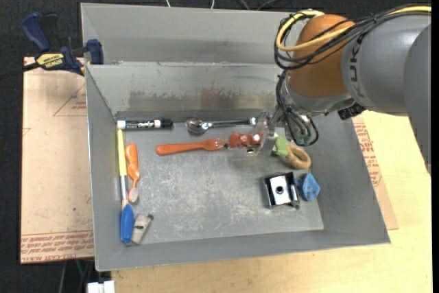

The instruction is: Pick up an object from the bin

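We see the gripper (263, 136) at the right end of the orange spoon (192, 146), beside the metal spoon (212, 124); can't tell if it's clamped.

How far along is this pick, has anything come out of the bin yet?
Looks done: the approach; the gripper sits low in the bin at the right end of the orange spoon, beside the metal spoon. In hand: perhaps a grasp there, but I cannot tell whether anything is held. Left: the lift; both spoons and the tan ring lie on the bin floor.
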`<control>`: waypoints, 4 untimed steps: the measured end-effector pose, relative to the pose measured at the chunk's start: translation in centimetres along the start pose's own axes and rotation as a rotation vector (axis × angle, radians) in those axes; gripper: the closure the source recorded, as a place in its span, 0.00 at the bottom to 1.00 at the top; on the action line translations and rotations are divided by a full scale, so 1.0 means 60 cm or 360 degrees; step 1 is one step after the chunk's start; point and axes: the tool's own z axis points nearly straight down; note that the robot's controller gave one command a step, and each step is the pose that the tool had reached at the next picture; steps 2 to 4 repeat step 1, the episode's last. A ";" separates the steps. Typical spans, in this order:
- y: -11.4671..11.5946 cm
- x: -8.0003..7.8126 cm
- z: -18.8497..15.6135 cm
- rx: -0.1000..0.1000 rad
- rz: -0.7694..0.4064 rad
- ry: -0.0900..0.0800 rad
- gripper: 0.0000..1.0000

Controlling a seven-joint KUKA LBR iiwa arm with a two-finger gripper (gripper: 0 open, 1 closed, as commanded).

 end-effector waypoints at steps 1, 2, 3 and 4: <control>0.000 0.000 -0.055 -0.0001 -0.0001 -0.0001 1.00; 0.000 0.000 -0.055 -0.0001 -0.0001 -0.0001 1.00; 0.000 0.000 -0.055 -0.0001 -0.0001 -0.0001 1.00; 0.000 0.000 -0.055 -0.0001 -0.0001 -0.0001 1.00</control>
